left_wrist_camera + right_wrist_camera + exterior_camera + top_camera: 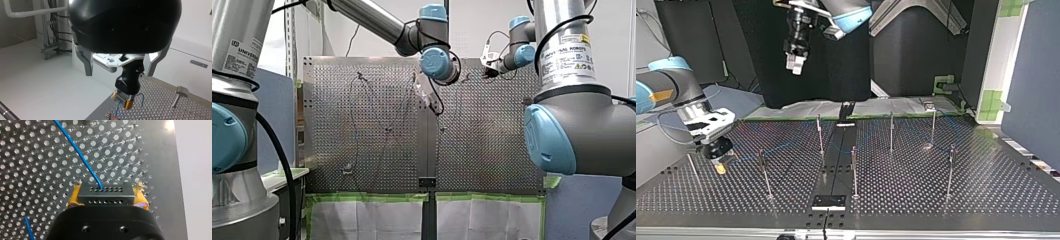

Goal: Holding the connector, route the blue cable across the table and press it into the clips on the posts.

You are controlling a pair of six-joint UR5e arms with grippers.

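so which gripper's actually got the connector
My right gripper: its yellow pads clamp the black connector, with the blue cable running from it. My left gripper hangs open and empty.

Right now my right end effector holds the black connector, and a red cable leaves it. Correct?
Not red: the right wrist view shows a blue cable leaving the black connector, which my right end effector does hold.

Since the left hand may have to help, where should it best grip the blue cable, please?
Probably the straight stretch of blue cable just ahead of the connector, from above, closing across it. It leaves the connector's face straight there, and the right hand's yellow pads clamp only the connector's ends, leaving that stretch free.
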